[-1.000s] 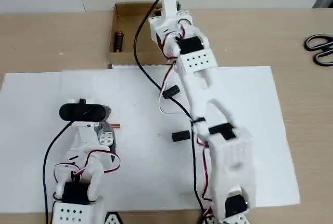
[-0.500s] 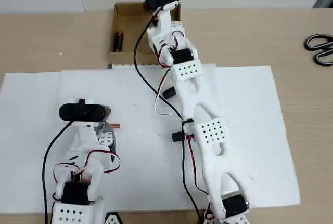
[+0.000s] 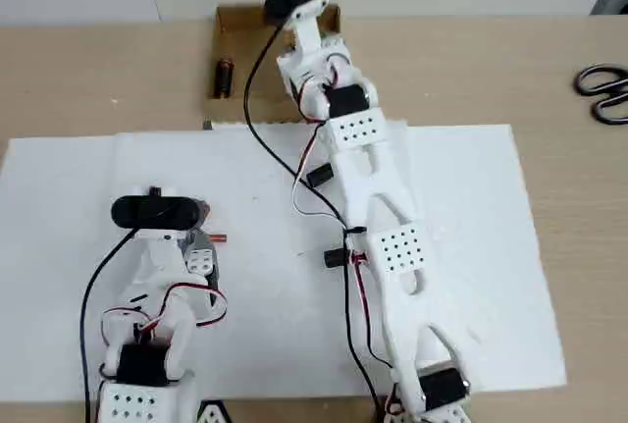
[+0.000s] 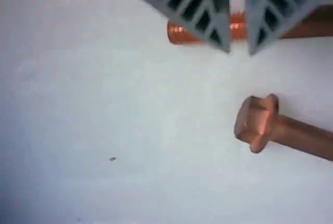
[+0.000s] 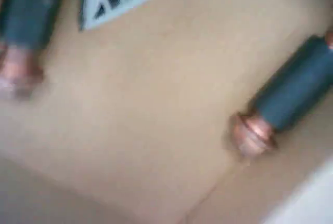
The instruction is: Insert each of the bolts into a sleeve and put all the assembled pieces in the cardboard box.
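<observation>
The left gripper is seen low over the white sheet. Its fingers are drawn together above the shank of a bolt, with only a narrow slit showing between the tips. The bolt lies unheld, crosswise beneath them, its long axis at right angles to the fingers. In the high view one end is shown projecting from under them toward the other arm's side. A second bolt lies loose on the sheet just past the fingertips, apart from them and roughly parallel to the first one.

The coming insertion is judged to turn on one relation. The near sleeve lies on the sheet out beyond the projecting end, well apart from the fingers. Its long axis is roughly in line with the bolt's. The far sleeve lies tilted to that line. The near sleeve is closer to the left gripper than to the right gripper, and the left one is empty.

The right gripper is held over the cardboard box. One assembled piece lies on the box floor. Another assembled piece is seen just beside that gripper; whether it is clamped there cannot be told.
</observation>
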Motion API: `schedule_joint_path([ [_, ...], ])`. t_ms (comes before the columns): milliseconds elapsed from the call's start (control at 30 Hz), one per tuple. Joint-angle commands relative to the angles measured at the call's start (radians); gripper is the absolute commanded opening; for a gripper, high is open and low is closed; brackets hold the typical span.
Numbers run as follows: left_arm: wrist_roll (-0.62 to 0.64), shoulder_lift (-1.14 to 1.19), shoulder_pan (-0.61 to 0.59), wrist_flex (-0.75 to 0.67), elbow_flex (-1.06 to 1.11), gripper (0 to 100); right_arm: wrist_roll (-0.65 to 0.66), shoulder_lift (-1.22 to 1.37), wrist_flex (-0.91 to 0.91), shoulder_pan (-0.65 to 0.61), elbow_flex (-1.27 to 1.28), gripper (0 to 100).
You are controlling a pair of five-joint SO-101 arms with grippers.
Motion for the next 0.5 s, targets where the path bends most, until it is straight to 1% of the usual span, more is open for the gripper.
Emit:
schedule_joint_path([
  [0, -0.002, -0.008, -0.002, -0.023, -0.002, 1, 0.009, -0.154, 0.061, 0.007, -0.055, 24.5],
  [133, -0.002, -0.008, -0.002, -0.023, -0.002, 1, 0.008, -0.231, 0.205, 0.007, -0.055, 24.5],
  [267, -0.002, -0.008, -0.002, -0.023, -0.002, 1, -0.008, -0.294, 0.406, -0.007, -0.055, 24.5],
  [467, 0.0, -0.008, -0.002, -0.023, -0.002, 1, -0.178, -0.355, 0.733, -0.035, -0.055, 24.5],
])
